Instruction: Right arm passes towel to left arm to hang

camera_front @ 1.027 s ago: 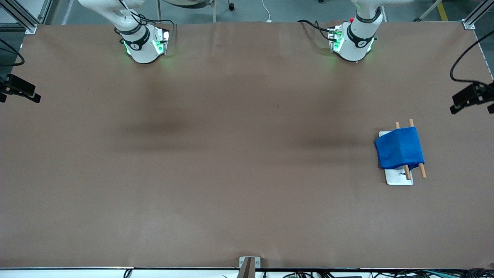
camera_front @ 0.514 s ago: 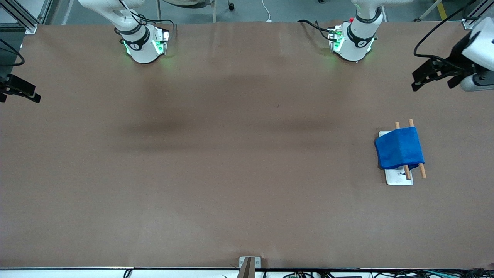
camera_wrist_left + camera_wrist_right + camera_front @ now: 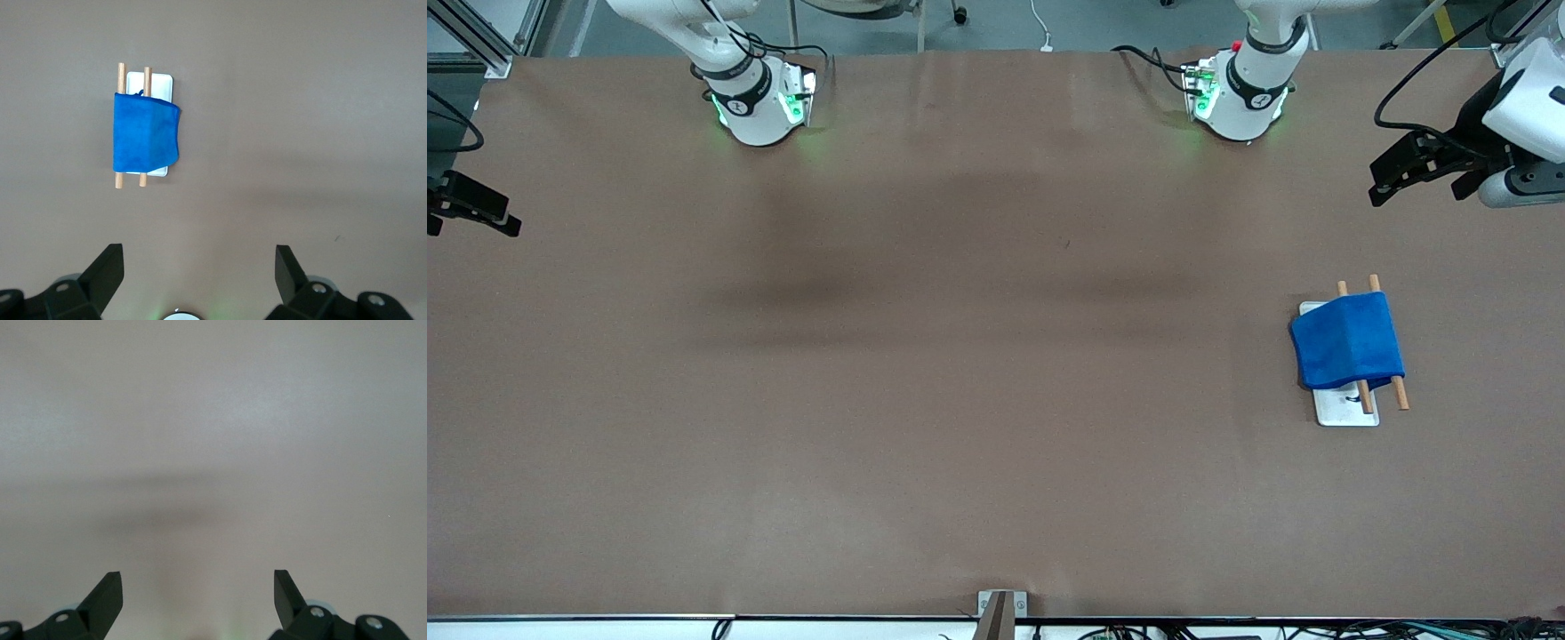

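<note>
The blue towel [image 3: 1347,342] hangs folded over two wooden rods [image 3: 1400,391] on a white base plate [image 3: 1347,411], at the left arm's end of the table. It also shows in the left wrist view [image 3: 143,130] on the rods [image 3: 120,180]. My left gripper [image 3: 1414,178] is open and empty, high in the air, apart from the towel and closer to the robots' bases than it; the left wrist view shows it too [image 3: 200,257]. My right gripper [image 3: 471,218] is open and empty at the right arm's end of the table, over bare tabletop [image 3: 198,583].
Brown paper covers the table [image 3: 960,356]. The two green-lit arm bases [image 3: 760,102] [image 3: 1240,93] stand along the edge farthest from the front camera. A small metal bracket [image 3: 1000,609] sits at the near edge.
The left gripper has moved away from the towel toward the robots' bases and a little toward the table's middle, and more of the left wrist shows. The right arm and towel have not moved.
</note>
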